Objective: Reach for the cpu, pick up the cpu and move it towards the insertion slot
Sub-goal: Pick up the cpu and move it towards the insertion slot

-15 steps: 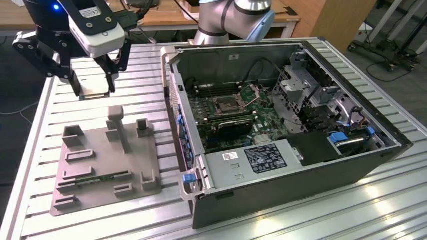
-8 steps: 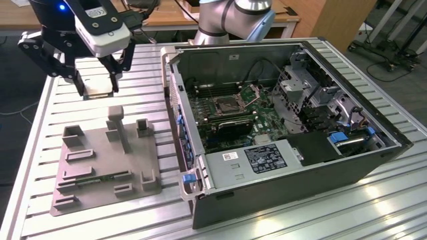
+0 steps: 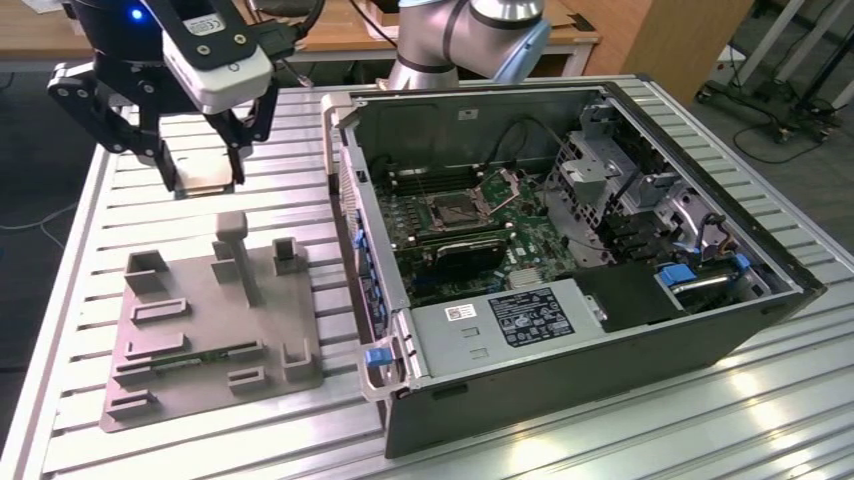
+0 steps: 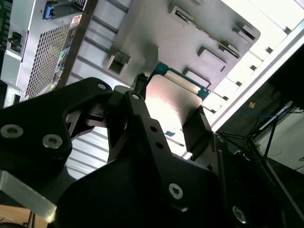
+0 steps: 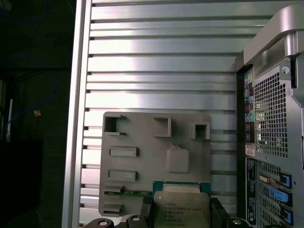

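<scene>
We find the gripper (image 3: 207, 183) clamped on the cpu (image 3: 208, 165). Its two black fingers (image 5: 147, 207) press against opposite edges of the chip. The chip sits flat between the jaws, with its silver-grey metal top turned toward the wrist cameras and a green rim showing along one edge in both wrist views. The chip is raised in the air and touches nothing but the fingers. Below the jaws lies the slatted aluminium table (image 5: 156, 57). The nearest item to the jaws on it is the grey plastic tray (image 3: 200, 320), which carries one tall upright post and several rectangular pockets. A narrow green memory stick (image 5: 124, 192) lies in one pocket at the tray end that sits closest to the jaws in the first wrist view. In the exterior view, the jaws hang just past the far end of the tray rather than over its middle. Farther from the jaws, on the exterior view's right of the tray, stands the open computer case (image 3: 694, 330), resting on the same table with its side panel off. The insertion slot (image 3: 451, 210) sits on the board inside this case, well apart from the jaws. It has a square silver frame with a dark centre, and its hinged bracket (image 3: 505, 185) is tilted up. Beyond the case rises the base of the arm (image 3: 467, 45).
</scene>
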Available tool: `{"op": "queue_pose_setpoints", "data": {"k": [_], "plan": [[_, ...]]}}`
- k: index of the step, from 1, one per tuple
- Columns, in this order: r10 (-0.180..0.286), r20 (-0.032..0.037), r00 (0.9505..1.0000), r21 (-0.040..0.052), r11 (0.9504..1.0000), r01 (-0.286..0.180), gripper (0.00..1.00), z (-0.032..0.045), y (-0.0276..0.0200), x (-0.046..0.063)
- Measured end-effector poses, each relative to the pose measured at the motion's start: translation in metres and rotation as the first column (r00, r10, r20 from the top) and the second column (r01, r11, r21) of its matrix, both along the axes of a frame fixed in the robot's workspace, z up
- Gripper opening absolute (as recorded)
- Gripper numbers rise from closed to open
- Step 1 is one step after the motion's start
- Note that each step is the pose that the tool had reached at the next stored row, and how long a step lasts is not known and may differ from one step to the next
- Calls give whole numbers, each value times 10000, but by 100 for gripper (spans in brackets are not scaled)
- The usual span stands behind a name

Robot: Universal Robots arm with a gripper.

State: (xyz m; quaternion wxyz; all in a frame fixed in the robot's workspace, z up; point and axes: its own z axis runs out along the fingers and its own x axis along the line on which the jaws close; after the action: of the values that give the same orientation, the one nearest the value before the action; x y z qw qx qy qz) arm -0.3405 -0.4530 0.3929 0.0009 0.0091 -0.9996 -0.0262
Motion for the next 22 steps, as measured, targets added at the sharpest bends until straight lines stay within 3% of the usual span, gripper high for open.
{"op": "queue_pose_setpoints", "data": {"k": [22], "plan": [[-1,0,10000,0,10000,1,55,0,0,255]]}}
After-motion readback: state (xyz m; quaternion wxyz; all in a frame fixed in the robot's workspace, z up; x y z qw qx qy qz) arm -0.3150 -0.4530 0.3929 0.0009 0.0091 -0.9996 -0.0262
